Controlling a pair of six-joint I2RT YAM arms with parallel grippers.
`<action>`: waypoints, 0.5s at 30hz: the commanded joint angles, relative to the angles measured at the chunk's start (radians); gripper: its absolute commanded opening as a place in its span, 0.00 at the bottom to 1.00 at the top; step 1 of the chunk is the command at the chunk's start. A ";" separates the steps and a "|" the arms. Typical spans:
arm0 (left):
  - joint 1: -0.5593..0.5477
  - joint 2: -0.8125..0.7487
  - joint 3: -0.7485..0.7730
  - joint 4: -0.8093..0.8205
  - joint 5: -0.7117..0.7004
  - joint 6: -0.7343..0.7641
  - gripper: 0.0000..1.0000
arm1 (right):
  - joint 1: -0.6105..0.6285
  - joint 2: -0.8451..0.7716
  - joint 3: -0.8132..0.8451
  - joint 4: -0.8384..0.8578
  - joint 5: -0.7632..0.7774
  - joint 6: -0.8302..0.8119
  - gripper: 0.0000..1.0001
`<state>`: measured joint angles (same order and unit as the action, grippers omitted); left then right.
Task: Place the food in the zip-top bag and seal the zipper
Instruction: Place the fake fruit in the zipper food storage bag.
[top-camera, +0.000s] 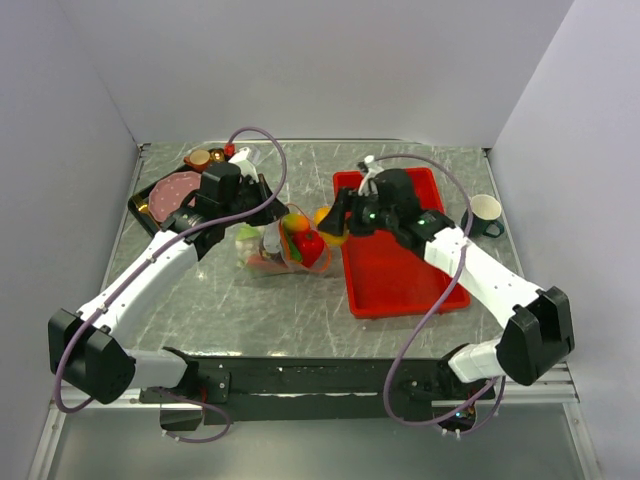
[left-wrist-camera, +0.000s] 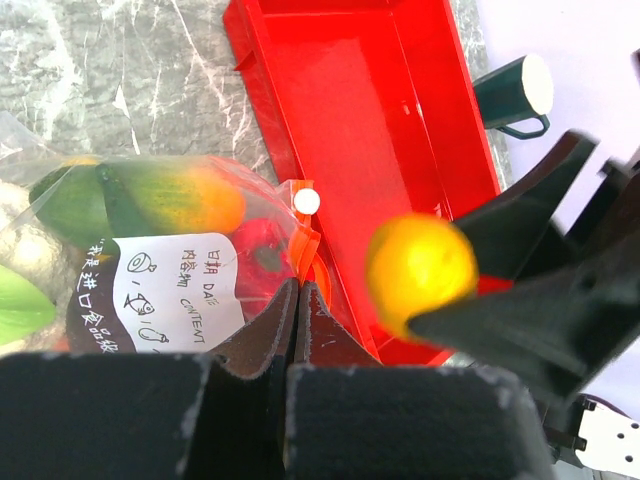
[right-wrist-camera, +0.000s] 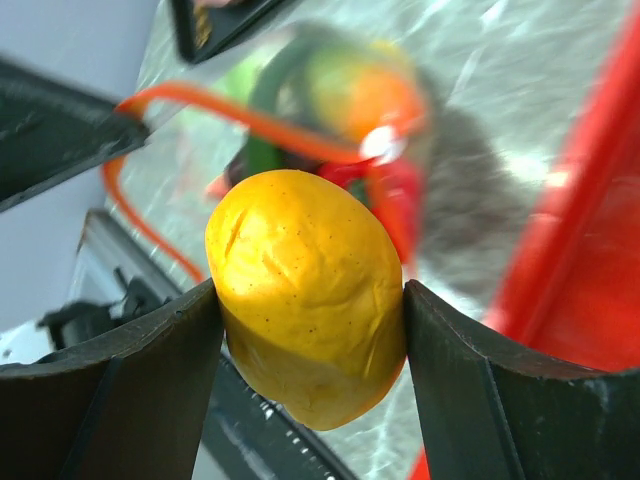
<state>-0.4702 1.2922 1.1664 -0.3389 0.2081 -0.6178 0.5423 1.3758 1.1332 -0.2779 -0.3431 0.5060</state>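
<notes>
The clear zip-top bag (top-camera: 283, 247) lies mid-table, left of the red tray, with a white label (left-wrist-camera: 172, 292). Food sits inside it: a green-and-orange piece (left-wrist-camera: 170, 200) and a red piece (left-wrist-camera: 262, 247). My left gripper (left-wrist-camera: 300, 287) is shut on the orange-red zipper (left-wrist-camera: 306, 250) strip and holds the mouth up; from above the left gripper (top-camera: 265, 214) is at the bag's top edge. My right gripper (right-wrist-camera: 312, 296) is shut on the yellow oval fruit (right-wrist-camera: 300, 250). In the top view the right gripper (top-camera: 334, 222) holds the fruit (top-camera: 328, 219) just right of the bag's mouth (right-wrist-camera: 230, 113).
A red rectangular tray (top-camera: 400, 262) lies right of the bag, under the right arm. A dark mug (top-camera: 487, 213) stands beyond the tray's right side. At the back left, a black tray (top-camera: 150, 197) carries a pink plate (top-camera: 178, 188) and small items.
</notes>
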 joint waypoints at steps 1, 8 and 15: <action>-0.004 -0.005 0.012 0.058 0.014 -0.011 0.01 | 0.056 0.037 0.069 0.045 -0.021 0.026 0.26; -0.004 -0.025 0.007 0.060 0.010 -0.017 0.01 | 0.114 0.140 0.126 0.034 0.007 0.003 0.26; -0.004 -0.042 0.001 0.047 0.010 -0.011 0.01 | 0.136 0.244 0.160 0.114 0.027 0.034 0.27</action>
<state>-0.4702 1.2911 1.1656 -0.3382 0.2089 -0.6224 0.6655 1.5772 1.2358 -0.2470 -0.3351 0.5217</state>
